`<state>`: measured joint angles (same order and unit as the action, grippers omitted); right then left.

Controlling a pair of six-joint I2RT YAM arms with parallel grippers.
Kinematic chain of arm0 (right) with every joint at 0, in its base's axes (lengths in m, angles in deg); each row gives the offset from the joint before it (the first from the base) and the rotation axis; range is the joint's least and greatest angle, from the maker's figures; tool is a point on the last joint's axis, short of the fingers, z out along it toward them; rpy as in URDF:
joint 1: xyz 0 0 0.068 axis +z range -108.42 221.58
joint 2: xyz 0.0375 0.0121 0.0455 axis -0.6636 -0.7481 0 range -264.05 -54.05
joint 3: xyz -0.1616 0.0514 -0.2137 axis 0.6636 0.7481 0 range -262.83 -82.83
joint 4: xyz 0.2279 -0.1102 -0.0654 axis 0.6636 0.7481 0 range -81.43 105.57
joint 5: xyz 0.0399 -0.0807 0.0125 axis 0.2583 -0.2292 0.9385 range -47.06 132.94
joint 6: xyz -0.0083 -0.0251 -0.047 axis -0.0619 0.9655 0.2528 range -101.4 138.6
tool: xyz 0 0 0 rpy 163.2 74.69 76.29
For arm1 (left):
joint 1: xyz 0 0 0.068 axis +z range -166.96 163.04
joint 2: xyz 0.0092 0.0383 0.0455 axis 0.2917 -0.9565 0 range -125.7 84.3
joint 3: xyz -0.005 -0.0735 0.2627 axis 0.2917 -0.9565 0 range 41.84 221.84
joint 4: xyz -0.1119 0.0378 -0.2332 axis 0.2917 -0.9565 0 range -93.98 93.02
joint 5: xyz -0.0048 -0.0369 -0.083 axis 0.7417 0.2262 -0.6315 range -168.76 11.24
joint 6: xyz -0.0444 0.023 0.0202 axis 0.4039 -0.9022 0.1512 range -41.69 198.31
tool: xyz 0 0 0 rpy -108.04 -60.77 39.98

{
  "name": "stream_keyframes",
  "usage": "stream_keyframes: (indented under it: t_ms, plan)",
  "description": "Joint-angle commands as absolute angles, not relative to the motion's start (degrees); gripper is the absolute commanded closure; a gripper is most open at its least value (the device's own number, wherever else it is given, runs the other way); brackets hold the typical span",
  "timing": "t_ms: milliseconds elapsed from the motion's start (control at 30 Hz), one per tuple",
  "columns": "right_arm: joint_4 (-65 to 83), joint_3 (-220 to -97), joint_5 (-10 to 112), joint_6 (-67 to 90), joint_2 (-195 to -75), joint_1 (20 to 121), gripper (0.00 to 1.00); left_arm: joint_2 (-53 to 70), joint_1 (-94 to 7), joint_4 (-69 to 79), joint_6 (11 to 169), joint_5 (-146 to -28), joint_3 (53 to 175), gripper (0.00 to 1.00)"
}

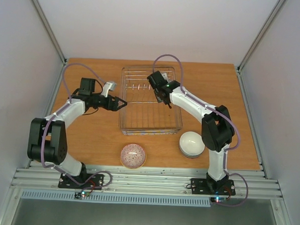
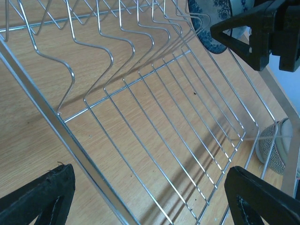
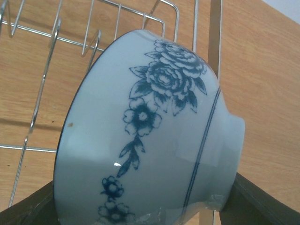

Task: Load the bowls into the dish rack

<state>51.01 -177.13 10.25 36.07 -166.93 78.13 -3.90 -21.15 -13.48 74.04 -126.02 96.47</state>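
My left gripper (image 1: 120, 103) hangs left of centre in the top view, at the left rim of the rack (image 1: 150, 132). Its fingers are spread wide with nothing between them.

The right gripper (image 3: 145, 208) is over the rack's upper right part, clamped on the floral bowl (image 3: 145, 131). The bowl lies tipped on its side, with the rim to the left of the wrist frame and the foot to the right.

I judge the step in hand to be seating this bowl. I would keep it on edge and line the rim up with a gap in the tines (image 1: 141, 86). Then I would lower it until the floor wires carry it and it leans on a tine. Only then would I let go, slowly, watching for a roll. The left gripper should stay outside the rim.

I see no bowl set down in the rack; the floral one is above it, in the grip. Two bowls sit upright on the bench (image 1: 94, 140) along the bottom of the top view. The pink bowl (image 1: 133, 155) is below the rack, and the white bowl (image 1: 192, 143) is off the rack's lower right corner. Both look empty.
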Motion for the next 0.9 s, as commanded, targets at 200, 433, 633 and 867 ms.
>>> stream_keyframes:
  t_ms: [200, 433, 633, 867]
  plan:
    - [48.3, -180.1, 15.0, 35.4, -170.3, 75.2, 0.99, -5.3, -20.9, -11.9, 74.4, -127.3, 97.8, 0.12]
    - [47.9, -180.4, 14.9, 35.8, -170.5, 75.1, 0.99, -5.4, -20.8, -12.0, 74.4, -127.4, 97.8, 0.12]
    - [47.3, -179.2, 11.1, 35.9, -167.0, 75.1, 0.99, -5.8, -20.8, -12.0, 74.6, -127.5, 97.9, 0.12]
    - [45.5, -176.6, 8.2, 37.5, -159.7, 75.8, 0.99, -6.3, -20.8, -11.8, 74.7, -127.7, 98.0, 0.12]
